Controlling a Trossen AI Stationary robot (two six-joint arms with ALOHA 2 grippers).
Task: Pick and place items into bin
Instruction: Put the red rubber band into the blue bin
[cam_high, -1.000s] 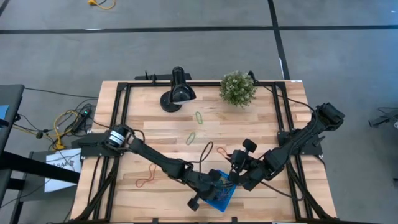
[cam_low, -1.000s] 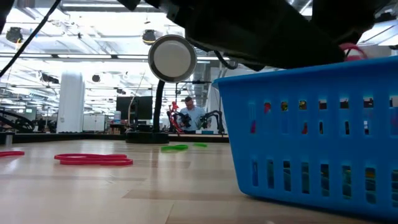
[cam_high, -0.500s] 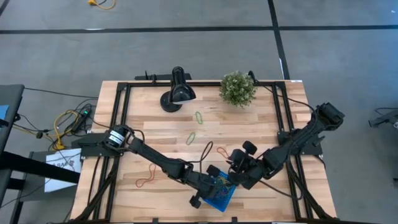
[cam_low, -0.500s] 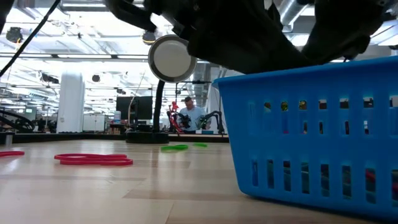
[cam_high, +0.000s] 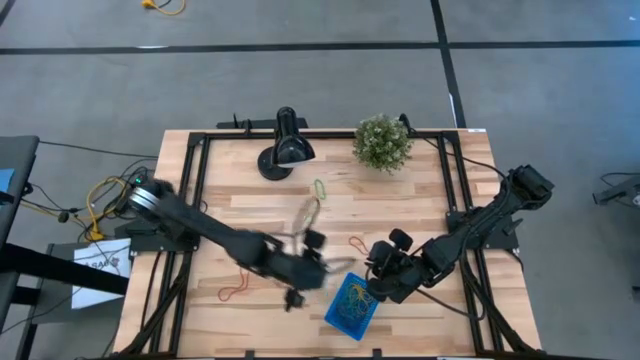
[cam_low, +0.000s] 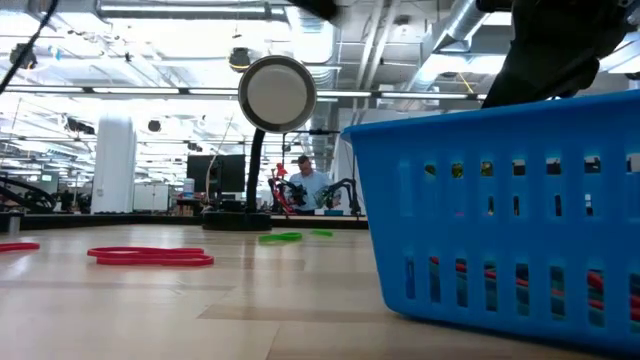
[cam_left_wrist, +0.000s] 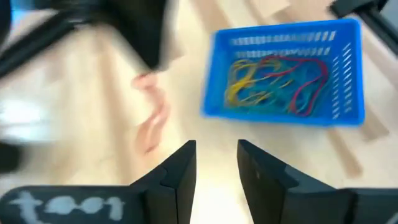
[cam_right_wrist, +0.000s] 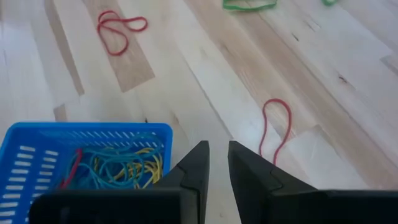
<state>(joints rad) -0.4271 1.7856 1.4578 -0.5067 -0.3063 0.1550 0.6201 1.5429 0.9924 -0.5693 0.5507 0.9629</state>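
Bin sits at the near edge of the table, right of centre, with a tangle of yellow, red and blue-green bands in the bottom. Low view now shows red strands behind the lower slots that weren't there a second ago, so the last drop landed. Left gripper was over the bin a second ago; it has pulled off toward table centre and shows blurred from above, so it's mid-swing. Its jaws have opened to a clear gap in its wrist view and nothing is between them: released, empty. Right gripper sits just beside the bin's right-far corner, about where it was; jaws stand a narrow slit apart with nothing held, and it's pointed at a red loop lying on the wood just ahead of it, so that reads as its next pick. Further out: a reddish-orange loop left of the left gripper, a green band mid-table, another green one beyond that, then the lamp and plant at the far edge. Judgement: one more item banked, at least four loose bands left, left arm likely heading for the mid-table ones.
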